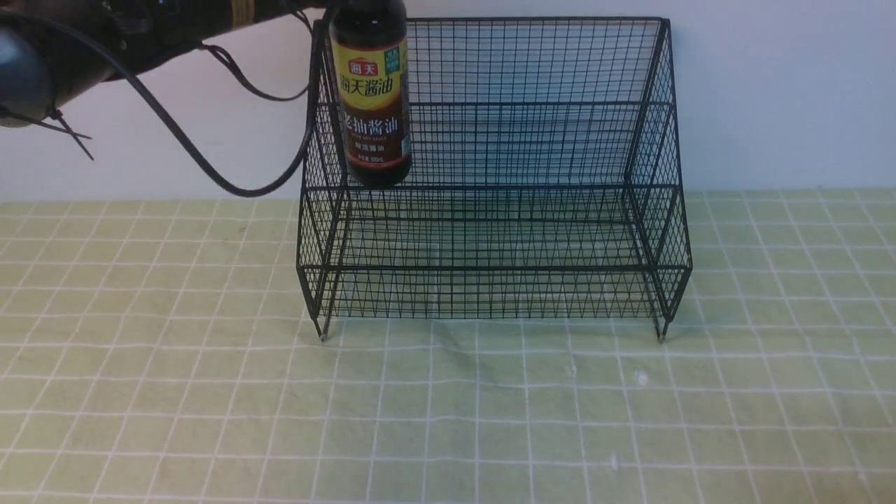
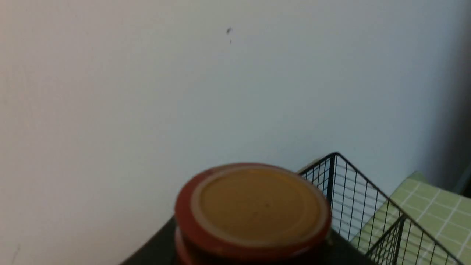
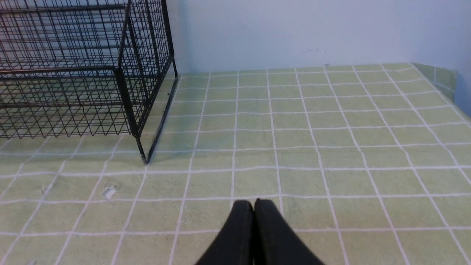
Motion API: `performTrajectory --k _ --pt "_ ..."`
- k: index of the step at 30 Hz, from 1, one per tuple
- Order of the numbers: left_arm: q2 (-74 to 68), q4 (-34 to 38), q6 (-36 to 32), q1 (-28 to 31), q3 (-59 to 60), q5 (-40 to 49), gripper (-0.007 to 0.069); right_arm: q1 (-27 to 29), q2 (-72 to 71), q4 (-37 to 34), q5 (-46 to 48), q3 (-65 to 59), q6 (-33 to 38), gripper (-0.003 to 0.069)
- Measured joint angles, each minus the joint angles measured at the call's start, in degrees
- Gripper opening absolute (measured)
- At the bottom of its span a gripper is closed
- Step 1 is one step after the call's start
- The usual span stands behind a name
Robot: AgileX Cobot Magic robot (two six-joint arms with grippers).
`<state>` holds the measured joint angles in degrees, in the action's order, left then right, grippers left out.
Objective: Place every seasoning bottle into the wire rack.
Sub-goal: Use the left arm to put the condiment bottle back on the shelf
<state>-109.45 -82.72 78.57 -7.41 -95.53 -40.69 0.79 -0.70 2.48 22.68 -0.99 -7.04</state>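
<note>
Bottle [image 1: 369, 91] upright, aloft at rack's [image 1: 490, 210] left edge, base near upper-tier rail, yellow-maroon label frontward, left claw seemingly grasping its top off-frame, right claw [image 3: 254, 203] clenched, empty.

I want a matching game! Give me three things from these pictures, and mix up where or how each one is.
Things:
1. dark-brown soy sauce bottle
2. black wire-mesh rack
3. right gripper

Places or states:
A. shut, holding nothing
B. upright by the rack's left end
C. standing on the green checked cloth

Pairs: 1-B, 2-C, 3-A
</note>
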Motion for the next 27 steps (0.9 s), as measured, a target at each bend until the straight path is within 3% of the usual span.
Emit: performTrajectory --k 11,23,27 --pt "-3.5 -11.7 7.4 0.0 0.0 -1.1 0.0256 0.0 0.0 0.0 0.0 0.0 0.0 -0.0015" --pt "-6.4 -14.5 10.3 -0.3 -0.1 -1.6 0.0257 0.0 0.0 0.0 0.0 0.0 0.0 -0.0015" --pt "-6.2 -16.4 14.3 -0.3 -0.7 -1.5 0.0286 0.0 0.0 0.0 0.0 0.0 0.0 -0.0015"
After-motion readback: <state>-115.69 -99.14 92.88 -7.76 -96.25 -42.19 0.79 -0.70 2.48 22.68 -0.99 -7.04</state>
